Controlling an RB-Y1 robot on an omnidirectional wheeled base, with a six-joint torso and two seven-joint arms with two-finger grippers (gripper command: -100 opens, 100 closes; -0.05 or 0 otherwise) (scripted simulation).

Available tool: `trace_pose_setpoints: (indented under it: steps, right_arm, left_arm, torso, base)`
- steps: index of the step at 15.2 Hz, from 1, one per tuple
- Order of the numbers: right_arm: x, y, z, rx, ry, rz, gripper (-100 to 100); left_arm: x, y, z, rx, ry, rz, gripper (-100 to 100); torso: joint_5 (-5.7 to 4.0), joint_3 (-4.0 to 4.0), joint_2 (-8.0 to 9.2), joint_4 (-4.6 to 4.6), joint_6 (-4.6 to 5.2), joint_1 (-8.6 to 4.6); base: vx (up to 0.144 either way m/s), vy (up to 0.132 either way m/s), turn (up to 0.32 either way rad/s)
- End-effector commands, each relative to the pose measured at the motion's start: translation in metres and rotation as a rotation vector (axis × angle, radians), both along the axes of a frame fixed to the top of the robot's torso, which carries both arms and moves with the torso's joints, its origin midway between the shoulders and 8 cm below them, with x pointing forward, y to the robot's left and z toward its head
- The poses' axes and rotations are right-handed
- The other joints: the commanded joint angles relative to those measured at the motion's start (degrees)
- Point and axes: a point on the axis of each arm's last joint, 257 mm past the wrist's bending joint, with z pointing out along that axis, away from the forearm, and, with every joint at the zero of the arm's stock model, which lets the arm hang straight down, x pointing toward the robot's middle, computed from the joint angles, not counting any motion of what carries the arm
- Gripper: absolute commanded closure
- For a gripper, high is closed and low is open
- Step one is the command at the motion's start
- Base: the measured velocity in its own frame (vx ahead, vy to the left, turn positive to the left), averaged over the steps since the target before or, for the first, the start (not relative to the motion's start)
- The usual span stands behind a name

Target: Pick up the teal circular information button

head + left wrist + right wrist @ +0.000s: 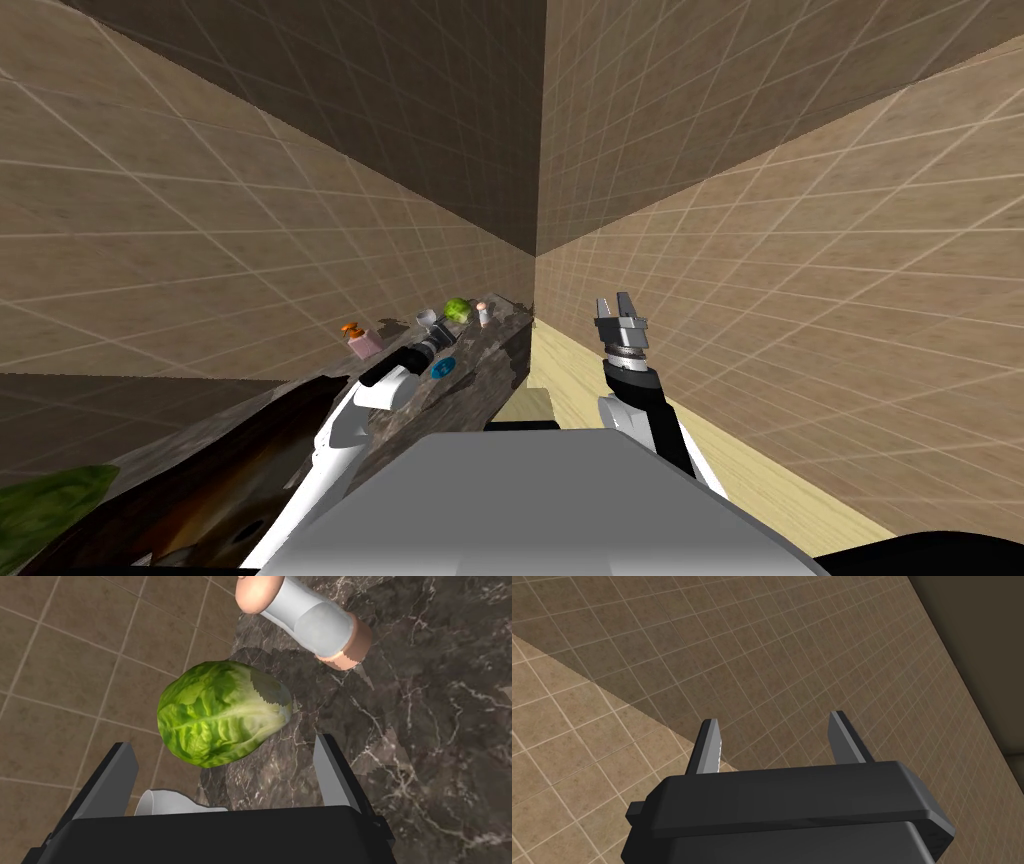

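The teal round button (443, 368) lies flat on the dark stony tabletop (425, 726). It is close to the front edge and just beside my left arm's dark wrist. My left gripper (222, 742) hangs over the back part of the tabletop. Its two fingers are wide apart with nothing held, so it is ready to close on something. But it points at the green lettuce (220, 713), which sits near the tiled wall. A white cup (165, 803) is just beside the lettuce, and a shaker with pinkish ends (305, 618) stands a bit further along. A small pink bottle with an orange top (360, 342) stands by the wall too, further to my left. I think my hand is too far out, because the button is nearer to me than the spot my fingers aim at. I would need to pull back and tip down toward it. The button looks thin and low, so I guess my fingers must come from above and pinch its rim, or it may slip away. My right gripper (614, 300) is up in the air, off to the right of the tabletop, with its fingers apart and empty. I think it is held there so it is out of the way.
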Motion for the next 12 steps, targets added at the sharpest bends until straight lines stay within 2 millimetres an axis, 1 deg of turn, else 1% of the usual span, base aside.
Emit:
trace_pose_setpoints:
  steps: [1, 2, 3, 6, 7, 8, 10, 11, 12]
  right_arm:
    - [0.0, 0.0, 0.0, 0.0, 0.0, 0.0, 0]
    - [0.0, 0.0, 0.0, 0.0, 0.0, 0.0, 0]
    - [0.0, 0.0, 0.0, 0.0, 0.0, 0.0, 0]
    - [0.0, 0.0, 0.0, 0.0, 0.0, 0.0, 0]
    - [0.0, 0.0, 0.0, 0.0, 0.0, 0.0, 0]
    - [0.0, 0.0, 0.0, 0.0, 0.0, 0.0, 0]
    - [0.0, 0.0, 0.0, 0.0, 0.0, 0.0, 0]
    - [0.0, 0.0, 0.0, 0.0, 0.0, 0.0, 0]
    - [0.0, 0.0, 0.0, 0.0, 0.0, 0.0, 0]
  left_arm:
    - [-0.002, 0.001, -0.011, -0.013, 0.049, 0.003, -100]
    - [-0.003, 0.001, -0.015, -0.011, 0.065, 0.003, -100]
    - [-0.001, 0.005, -0.015, -0.053, 0.088, 0.01, -100]
    - [-0.005, 0.005, -0.029, -0.047, 0.144, 0.011, -100]
    - [-0.003, 0.009, -0.029, -0.088, 0.168, 0.02, -100]
    - [-0.005, 0.009, -0.034, -0.085, 0.187, 0.021, -100]
    - [-0.009, 0.01, -0.042, -0.081, 0.223, 0.022, -100]
    - [-0.007, 0.013, -0.042, -0.121, 0.245, 0.032, -100]
    - [-0.01, 0.013, -0.047, -0.118, 0.267, 0.034, -100]
  torso:
    - [0.0, 0.0, 0.0, 0.0, 0.0, 0.0]
    - [0.01, 0.0, 0.0, 0.0, -0.02, 0.01]
    - [0.0, -0.01, -0.02, 0.0, -0.03, -0.02]
    - [0.0, 0.0, 0.0, 0.0, -0.01, -0.01]
    - [0.0, -0.01, -0.02, 0.0, -0.03, -0.02]
    - [0.0, -0.01, -0.02, 0.0, 0.0, -0.01]
    - [0.01, -0.01, -0.02, 0.0, -0.02, 0.02]
    - [0.01, -0.01, -0.03, -0.01, -0.03, -0.01]
    - [0.0, -0.01, -0.02, 0.0, 0.0, -0.01]
  base:
    - [-0.02, 0.035, -0.065]
    - [-0.012, 0.022, -0.007]
    - [-0.022, 0.023, -0.107]
    - [-0.021, 0.028, -0.081]
    - [-0.02, 0.027, -0.118]
    - [-0.024, 0.04, -0.167]
    - [-0.016, 0.03, -0.033]
    - [-0.023, 0.026, -0.102]
    - [-0.032, 0.038, -0.144]
